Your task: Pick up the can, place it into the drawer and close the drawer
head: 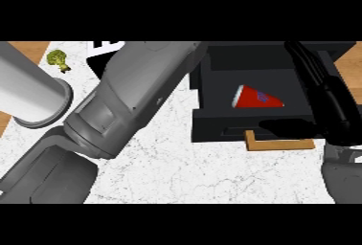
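The red can [256, 98] lies on its side inside the open dark drawer [212, 91], clear of both hands. My right hand [333, 107] is at the drawer's right side, its fingers [311, 67] stretched straight along the right wall. Its thumb [283, 127] rests across the drawer's front panel, just above the wooden handle [279, 143]. The hand is open and holds nothing. My left forearm [127, 100] crosses the counter from the lower left toward the top middle, and its hand is out of view.
A piece of broccoli [58, 59] lies at the far left on the white marbled counter [205, 167]. A pale cylinder [28, 88] slants in at the upper left. A black-and-white object [106, 46] peeks out behind the left forearm.
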Controlling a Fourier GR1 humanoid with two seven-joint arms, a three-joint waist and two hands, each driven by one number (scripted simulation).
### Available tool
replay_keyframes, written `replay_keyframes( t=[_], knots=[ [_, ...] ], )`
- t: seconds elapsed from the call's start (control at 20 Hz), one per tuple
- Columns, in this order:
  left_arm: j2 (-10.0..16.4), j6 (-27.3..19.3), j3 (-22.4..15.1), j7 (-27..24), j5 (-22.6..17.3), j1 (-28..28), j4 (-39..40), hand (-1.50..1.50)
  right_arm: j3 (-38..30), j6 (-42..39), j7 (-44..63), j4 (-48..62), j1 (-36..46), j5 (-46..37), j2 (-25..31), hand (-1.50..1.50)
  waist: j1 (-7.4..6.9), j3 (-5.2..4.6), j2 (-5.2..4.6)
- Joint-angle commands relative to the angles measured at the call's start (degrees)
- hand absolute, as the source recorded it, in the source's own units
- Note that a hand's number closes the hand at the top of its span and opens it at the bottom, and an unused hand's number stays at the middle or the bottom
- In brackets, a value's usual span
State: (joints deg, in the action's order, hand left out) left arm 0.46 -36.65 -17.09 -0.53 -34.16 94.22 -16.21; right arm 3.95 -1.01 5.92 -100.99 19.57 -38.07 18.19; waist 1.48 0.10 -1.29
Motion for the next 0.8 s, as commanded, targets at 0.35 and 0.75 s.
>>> replay_keyframes(
  t=[0.35, 0.75],
  knots=[
    [4.11, 4.47, 1.5, 4.17, 0.39, 0.57, -2.28, -1.5, 3.59, 14.01, -8.31, 30.82, 10.38, -14.61, -3.94, -1.5, -3.28, -0.03, 0.71],
    [7.85, 5.14, 1.76, 2.57, 2.42, -4.37, -4.1, -1.5, 0.44, 23.42, -8.82, 50.17, 22.99, -19.48, -7.32, -1.5, -3.38, -0.05, 0.62]
  ],
)
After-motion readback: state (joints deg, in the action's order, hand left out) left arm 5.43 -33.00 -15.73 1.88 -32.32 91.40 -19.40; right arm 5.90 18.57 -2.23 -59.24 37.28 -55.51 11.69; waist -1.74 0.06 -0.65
